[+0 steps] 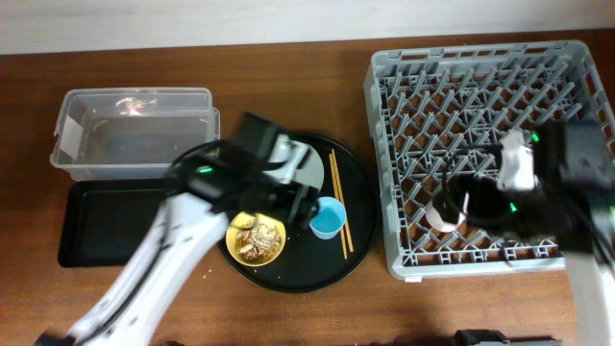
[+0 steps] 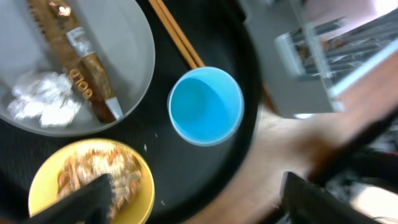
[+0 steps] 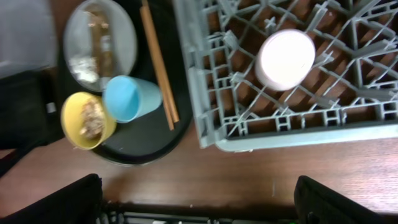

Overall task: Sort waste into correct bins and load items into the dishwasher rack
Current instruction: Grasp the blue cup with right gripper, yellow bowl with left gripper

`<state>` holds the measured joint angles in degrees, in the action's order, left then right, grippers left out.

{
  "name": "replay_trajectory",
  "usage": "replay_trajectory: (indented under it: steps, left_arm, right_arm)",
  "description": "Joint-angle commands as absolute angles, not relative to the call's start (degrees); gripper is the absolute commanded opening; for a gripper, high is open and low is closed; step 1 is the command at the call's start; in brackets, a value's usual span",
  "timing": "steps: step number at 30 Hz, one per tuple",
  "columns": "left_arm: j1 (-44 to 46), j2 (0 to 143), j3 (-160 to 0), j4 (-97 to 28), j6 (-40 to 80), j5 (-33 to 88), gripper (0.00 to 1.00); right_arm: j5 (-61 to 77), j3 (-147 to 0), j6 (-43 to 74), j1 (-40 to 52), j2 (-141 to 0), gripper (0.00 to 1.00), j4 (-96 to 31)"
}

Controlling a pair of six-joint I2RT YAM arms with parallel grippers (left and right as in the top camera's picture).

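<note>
On a round black tray (image 1: 288, 274) sit a yellow bowl (image 1: 256, 238) of brownish scraps (image 2: 93, 171), a light-blue cup (image 1: 329, 217) and two chopsticks (image 1: 339, 202). The grey plate (image 2: 124, 56) there holds a gold-brown wrapper (image 2: 78, 56) and a white tissue wad (image 2: 43, 102). My left gripper (image 2: 196, 205) is open and empty, above the tray between bowl and cup. A pink cup (image 3: 286, 57) stands upside down in the grey dishwasher rack (image 1: 480, 58). My right gripper (image 3: 199, 199) is open and empty, high over the rack's front half.
A clear tub (image 1: 135, 130) stands at the back left, with a shallow black rectangular tray (image 1: 106, 221) in front of it. Bare wooden table (image 3: 261, 174) lies in front of the rack.
</note>
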<state>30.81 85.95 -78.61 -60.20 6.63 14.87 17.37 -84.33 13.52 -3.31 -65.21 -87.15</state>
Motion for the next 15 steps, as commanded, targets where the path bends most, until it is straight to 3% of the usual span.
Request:
replay_trajectory:
  steps: [1, 3, 6, 7, 9, 12, 15]
  left_arm:
    - [36.77, 95.09, -78.78, -56.86, 9.8, 4.38, 0.74]
    - [38.41, 101.06, -78.78, -55.48, 10.59, 2.07, 0.54]
    - [38.57, 105.34, -78.78, -54.63, 13.91, -0.95, 0.43]
    - [38.57, 105.8, -78.78, -54.37, 13.91, -0.93, 0.35]
    - [38.57, 105.91, -78.81, -55.48, 13.89, 0.27, 0.01]
    - [37.5, 102.74, -80.4, -60.55, 13.87, 3.31, 0.0]
    - [30.83, 93.86, -81.84, -60.66, 6.48, 26.17, 0.0]
  right_arm:
    - [19.97, -84.88, 13.8, -2.96, -59.51, 0.99, -88.12]
    - [19.94, -84.88, 13.78, -2.96, -56.97, 0.99, -88.73]
    - [19.94, -84.86, 13.76, -2.96, -56.21, 0.99, -89.84]
    - [19.94, -84.82, 13.78, -2.96, -56.29, 0.99, -90.02]
    - [19.94, -84.82, 13.76, -2.96, -56.29, 0.98, -90.02]
    - [19.97, -84.51, 5.26, -2.96, -56.29, 0.99, -90.26]
    - [30.63, -81.6, -3.68, -2.96, -56.29, 0.99, -90.17]
